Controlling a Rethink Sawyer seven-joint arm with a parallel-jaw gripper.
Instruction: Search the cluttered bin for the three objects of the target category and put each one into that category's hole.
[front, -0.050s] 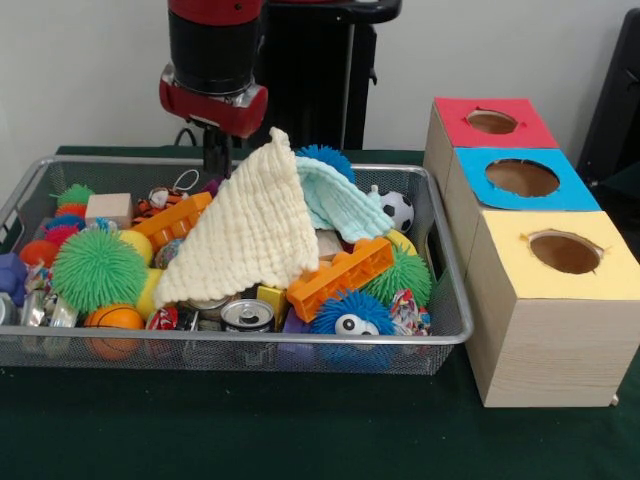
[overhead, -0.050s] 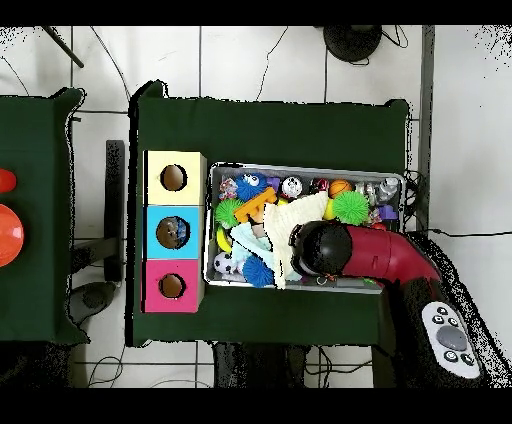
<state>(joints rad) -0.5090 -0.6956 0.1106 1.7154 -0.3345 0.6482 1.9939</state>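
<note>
The tool (front, -0.050s: 218, 150) hangs below the red wrist at the rear of the wire bin (front, -0.050s: 440, 335). Whether its fingers are apart or together cannot be determined: the raised corner of the cream cloth (front, -0.050s: 248, 235) sits just beside the tool and hides its tips, so whether it grips the cloth cannot be determined either. The cloth slopes down from that corner toward the front of the bin. A pale green cloth (front, -0.050s: 340, 205) lies directly beside the cream one, on the side away from the tool. An orange toy brick (front, -0.050s: 340, 277) lies below both cloths, touching the cream cloth's lower edge. A green spiky ball (front, -0.050s: 98, 268) sits in front of the tool and to its side, well apart from it. A drink can (front, -0.050s: 247, 316) stands at the front wall. Beside the bin, on the green counter (front, -0.050s: 250, 430), three boxes sit in a row: red-topped box (front, -0.050s: 495, 122), blue-topped box (front, -0.050s: 525, 178), yellow-topped box (front, -0.050s: 565, 255), each with one round hole.
</note>
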